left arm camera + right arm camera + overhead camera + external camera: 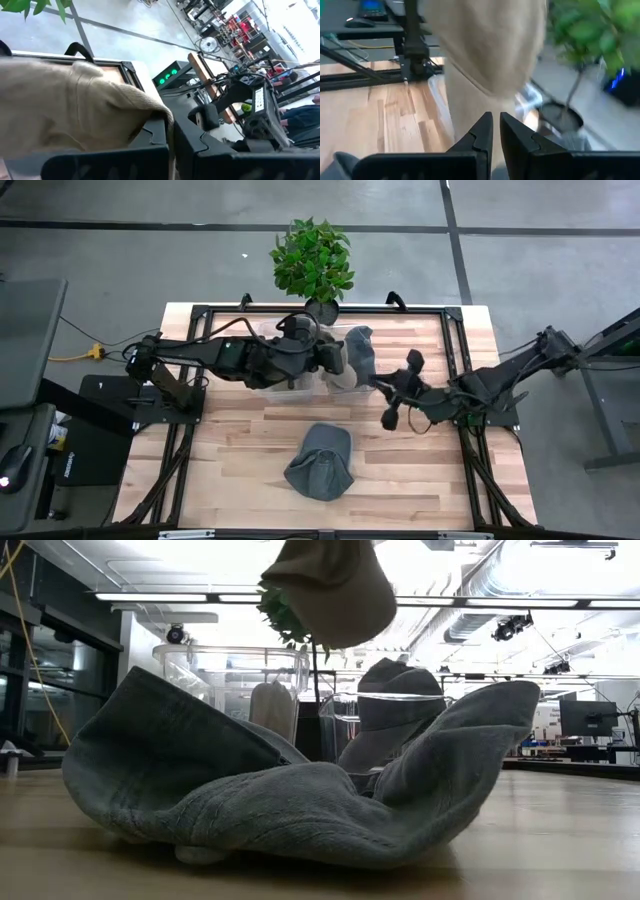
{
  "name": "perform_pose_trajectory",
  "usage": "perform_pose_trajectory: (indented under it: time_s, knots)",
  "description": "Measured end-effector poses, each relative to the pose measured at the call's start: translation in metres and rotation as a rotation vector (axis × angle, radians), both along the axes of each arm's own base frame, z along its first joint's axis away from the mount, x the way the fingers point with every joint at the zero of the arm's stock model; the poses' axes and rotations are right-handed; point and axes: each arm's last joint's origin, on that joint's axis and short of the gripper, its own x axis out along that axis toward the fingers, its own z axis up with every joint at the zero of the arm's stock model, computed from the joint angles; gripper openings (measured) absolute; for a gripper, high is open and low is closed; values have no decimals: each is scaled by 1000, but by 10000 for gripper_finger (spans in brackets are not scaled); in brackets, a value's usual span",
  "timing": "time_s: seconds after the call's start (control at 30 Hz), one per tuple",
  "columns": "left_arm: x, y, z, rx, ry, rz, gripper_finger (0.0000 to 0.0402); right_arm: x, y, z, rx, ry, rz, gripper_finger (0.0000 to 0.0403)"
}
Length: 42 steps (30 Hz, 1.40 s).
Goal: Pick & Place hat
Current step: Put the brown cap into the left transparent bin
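A beige hat (346, 372) hangs in the air over the middle of the table, with my left gripper (335, 360) shut on it. In the low view the beige hat (330, 585) hangs at the top, clear of everything. My right gripper (496, 122) comes in from the table's right with only a narrow slit between its fingers, its tips right at the hat's lower part (485, 75). A grey hat (320, 462) lies crumpled on the tabletop near the front edge. My left gripper pinches a ribbed edge of the beige hat (150, 107) between its two fingers (150, 135), reaching in roughly level from the table's left. The hat hangs below and beside the fingers, lifted clear of the table. My right gripper's fingertips stand against the hanging cloth; I cannot tell whether they touch it.
Two clear bins (230, 680) (345, 720) stand behind the grey hat, at the table's far middle. One holds a beige hat (272, 705), the other a grey hat (360, 345). A potted plant (312, 258) stands at the far edge. Bare wood lies to the left and right front.
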Motion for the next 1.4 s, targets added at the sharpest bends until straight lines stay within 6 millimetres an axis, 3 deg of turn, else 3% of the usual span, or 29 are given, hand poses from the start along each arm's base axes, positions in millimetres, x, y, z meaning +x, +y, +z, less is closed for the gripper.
perform_pose_trajectory:
  time_s: [0.23,0.63,0.97,1.23,1.4]
  knots:
    - [0,0,0,14,3,12,0,21,10,-1,-94,-35,78,64]
    - [0,0,0,29,15,9,0,20,14,4,-37,-86,111,237]
    - [-1,6,7,37,-20,67,0,15,32,-2,-307,15,3,248]
    - [-2,17,17,27,-87,106,0,43,48,-17,-547,113,-188,248]
    - [-2,19,18,27,-91,111,0,61,51,-14,-627,186,-294,248]
